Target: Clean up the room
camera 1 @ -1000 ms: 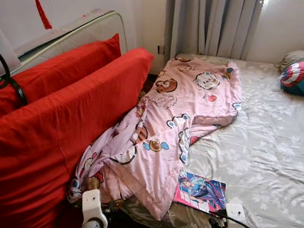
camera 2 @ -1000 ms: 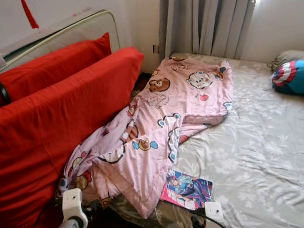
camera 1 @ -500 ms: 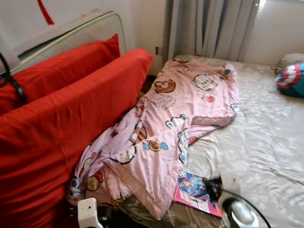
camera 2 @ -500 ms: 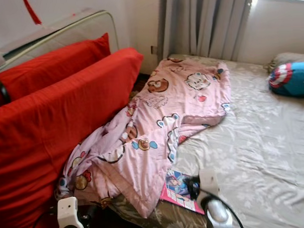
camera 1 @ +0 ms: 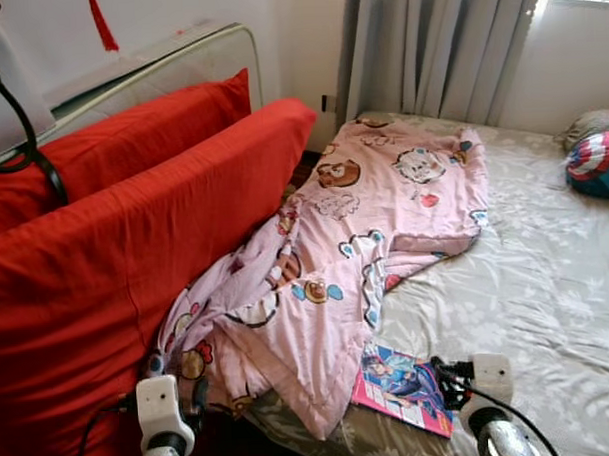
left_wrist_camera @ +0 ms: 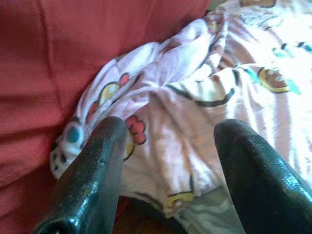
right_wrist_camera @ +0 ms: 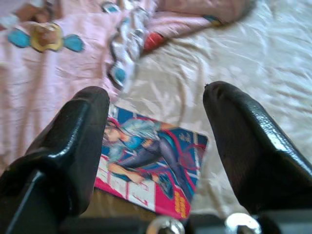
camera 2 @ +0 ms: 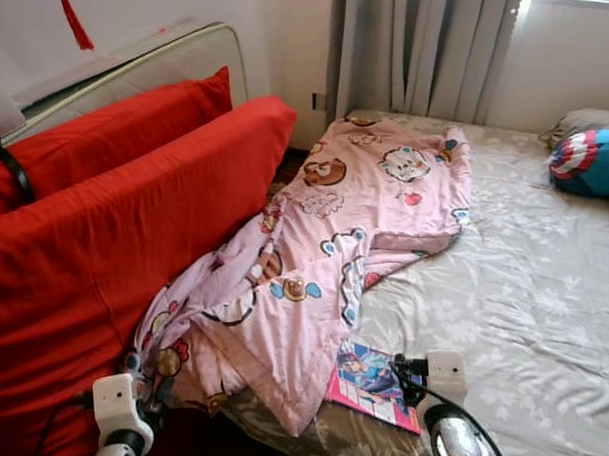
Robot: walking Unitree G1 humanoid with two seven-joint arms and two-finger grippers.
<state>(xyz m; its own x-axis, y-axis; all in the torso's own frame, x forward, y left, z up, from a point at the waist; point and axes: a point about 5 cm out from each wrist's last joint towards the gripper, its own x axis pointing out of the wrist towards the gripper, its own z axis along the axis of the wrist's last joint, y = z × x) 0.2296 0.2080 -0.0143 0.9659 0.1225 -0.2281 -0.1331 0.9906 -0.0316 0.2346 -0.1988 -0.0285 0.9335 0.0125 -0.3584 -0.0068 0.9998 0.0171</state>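
Observation:
A pink cartoon-print blanket (camera 1: 354,226) lies crumpled across the left of the bed, its end hanging off the near corner. A colourful magazine (camera 1: 400,387) lies flat at the near edge, partly tucked under the blanket. My right gripper (camera 1: 442,375) is open just right of the magazine, pointing at it; in the right wrist view the magazine (right_wrist_camera: 151,158) lies below and ahead of the spread fingers (right_wrist_camera: 83,126). My left gripper (left_wrist_camera: 168,129) is open at the bed's near left corner, facing the blanket's hanging folds (left_wrist_camera: 195,102).
Two big red cushions (camera 1: 135,244) stand along the left side against a metal rail (camera 1: 169,63). The grey floral sheet (camera 1: 547,300) covers the right half of the bed. A blue shield-print pillow (camera 1: 597,163) lies far right, with curtains (camera 1: 428,44) behind.
My right arm has come up from the bottom edge to beside the magazine. The left arm has risen a little, still by the blanket's end. The camera has shifted slightly.

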